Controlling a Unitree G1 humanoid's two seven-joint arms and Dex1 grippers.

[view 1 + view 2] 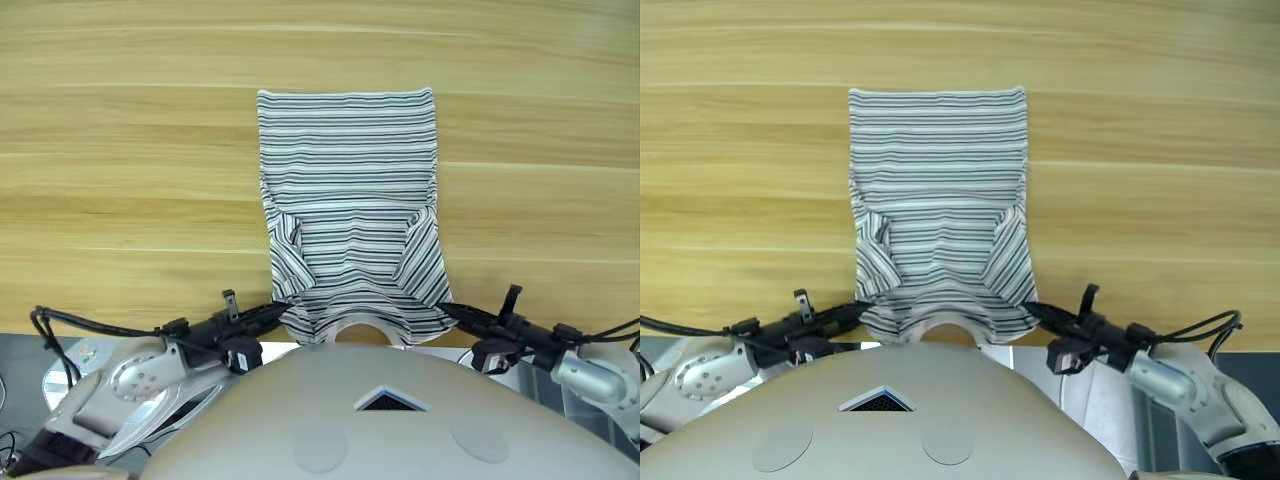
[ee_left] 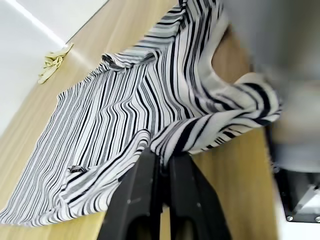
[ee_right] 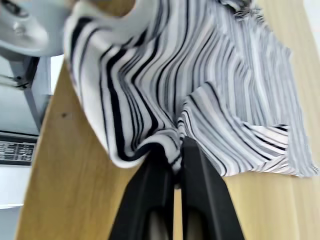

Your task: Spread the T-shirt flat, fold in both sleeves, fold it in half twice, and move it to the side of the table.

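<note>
Left gripper (image 2: 162,156): fingers pressed together on the near left shoulder corner of the T-shirt (image 1: 350,180), a fold of striped cloth pinched between them.
Right gripper (image 3: 175,145): same on the other side, we're clamped on the near right shoulder corner, cloth bunching around the fingers.
Why both corners: a matched pinch at each shoulder lets us carry the whole near edge as one line, so the fold should land square.
Collar (image 1: 362,332): between our two grippers, right at the near edge of the table (image 1: 120,150).
T-shirt: lying lengthwise on the wood, running away from us, hem (image 1: 345,93) at the far end.
Sleeves: left sleeve (image 1: 285,255) and right sleeve (image 1: 425,255) both folded in over the chest.
Stage: we judge spreading and sleeves done, and the first half-fold in hand.
Next: lift the shoulders and carry them towards the hem, both arms level.
Risk: sleeves could slip out as the cloth rises.
</note>
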